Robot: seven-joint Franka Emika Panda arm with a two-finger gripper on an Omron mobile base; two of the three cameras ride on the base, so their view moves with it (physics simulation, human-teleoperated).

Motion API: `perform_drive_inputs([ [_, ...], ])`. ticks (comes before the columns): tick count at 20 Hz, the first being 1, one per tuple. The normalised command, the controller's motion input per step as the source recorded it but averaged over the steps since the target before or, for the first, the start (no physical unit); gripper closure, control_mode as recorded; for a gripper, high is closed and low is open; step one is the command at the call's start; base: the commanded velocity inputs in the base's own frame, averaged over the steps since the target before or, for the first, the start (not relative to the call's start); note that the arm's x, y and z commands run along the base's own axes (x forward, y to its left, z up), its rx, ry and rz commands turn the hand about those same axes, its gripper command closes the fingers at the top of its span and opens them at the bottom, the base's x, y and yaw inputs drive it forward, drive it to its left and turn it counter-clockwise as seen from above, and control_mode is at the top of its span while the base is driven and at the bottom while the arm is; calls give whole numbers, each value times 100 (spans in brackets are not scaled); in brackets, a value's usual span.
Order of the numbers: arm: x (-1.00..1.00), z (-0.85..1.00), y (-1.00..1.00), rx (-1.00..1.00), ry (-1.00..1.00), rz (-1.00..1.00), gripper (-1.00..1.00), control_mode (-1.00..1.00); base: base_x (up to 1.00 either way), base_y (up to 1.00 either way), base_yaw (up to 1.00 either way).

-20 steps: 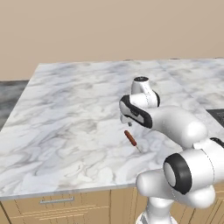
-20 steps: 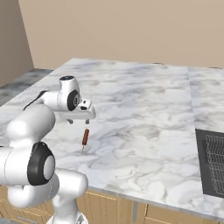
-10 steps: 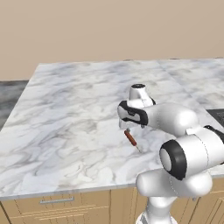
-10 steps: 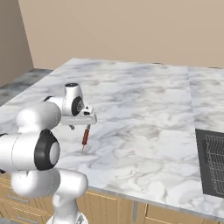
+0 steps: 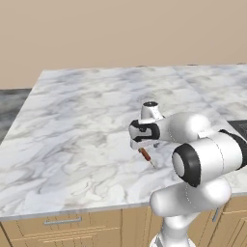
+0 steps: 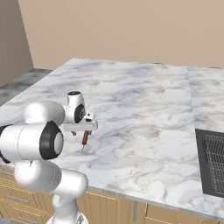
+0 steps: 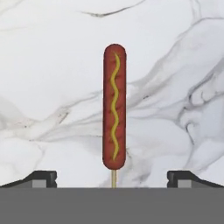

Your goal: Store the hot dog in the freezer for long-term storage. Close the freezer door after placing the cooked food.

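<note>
Left base view. My arm reaches from the lower right over the white-and-grey marbled worktop [image 5: 87, 120] and bends down toward its near half. My claw [image 5: 144, 146] hangs low just above the hot dog [image 5: 144, 154], a small reddish-brown sausage on a thin stick that lies flat on the stone, its stick end pointing toward the near right. I cannot tell from this side whether my fingers touch it. Pale wooden cabinet fronts [image 5: 62, 226] run under the near edge of the worktop, and a dark panel [image 5: 240, 126] shows at the right edge of the worktop.

Right base view. My arm rises from the lower left and folds forward, so that my claw [image 6: 81, 131] points down at the worktop [image 6: 144, 100]. The hot dog [image 6: 85, 139] lies directly beneath it, near the worktop's near-left edge, slanting from the claw toward the near side. A dark cooktop [image 6: 213, 164] with a grid is set into the worktop at the far right, well apart from the hot dog.

Hand view. My claw [image 7: 112, 177] stands wide open: the two dark fingertips [image 7: 40, 177] sit far apart at the bottom corners, and neither touches anything. Between them, centred, lies the hot dog [image 7: 114, 105], lengthwise along my line of sight, brown-red with a wavy yellow line of mustard along its top. Its pale stick [image 7: 113, 178] points toward me. The hot dog rests on the marbled worktop [image 7: 52, 65], ungripped.
</note>
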Motion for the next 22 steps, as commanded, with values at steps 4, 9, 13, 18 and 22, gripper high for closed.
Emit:
perform_drive_inputs([
  [4,9,-53,0,0,0,0,-100,-100,0,0,0],
  [9,12,-54,-5,0,0,0,-100,-100,0,0,0],
  [13,15,-50,-12,0,0,0,-100,-100,0,0,0],
  [18,3,-27,0,0,0,0,-100,-100,0,0,0],
  [22,3,-18,0,0,0,0,100,-100,0,0,0],
])
